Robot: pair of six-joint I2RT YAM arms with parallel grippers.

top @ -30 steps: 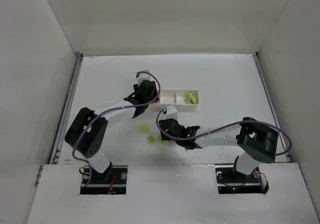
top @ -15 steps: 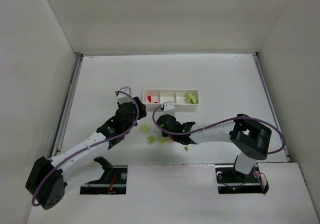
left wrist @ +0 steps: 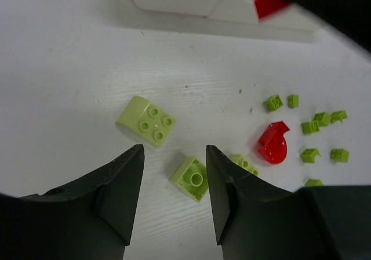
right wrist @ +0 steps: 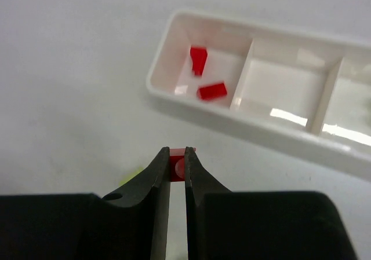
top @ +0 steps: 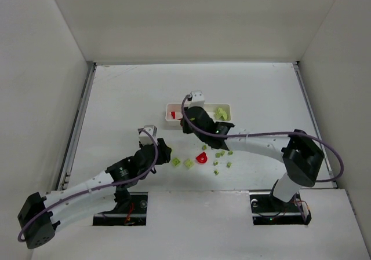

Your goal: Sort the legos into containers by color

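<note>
Well, the right end effector (right wrist: pixel 177 154) was almost shut, pinching one small red lego (right wrist: pixel 178 171) in its tips. It hung over bare surface (right wrist: pixel 69 69), just short of the tray (right wrist: pixel 243 121) at the top of the frame. It would do best to lift over the near wall and let go low above the end box with two red legos (right wrist: pixel 211 91), away from the thin divider (right wrist: pixel 243 74). The left end effector (left wrist: pixel 174 153) gaped wide and empty above a green lego (left wrist: pixel 191 178).

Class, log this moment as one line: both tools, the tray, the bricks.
left tool open, above green bricks on table | right tool shut on red brick, near tray | end compartment holds two red bricks
</note>
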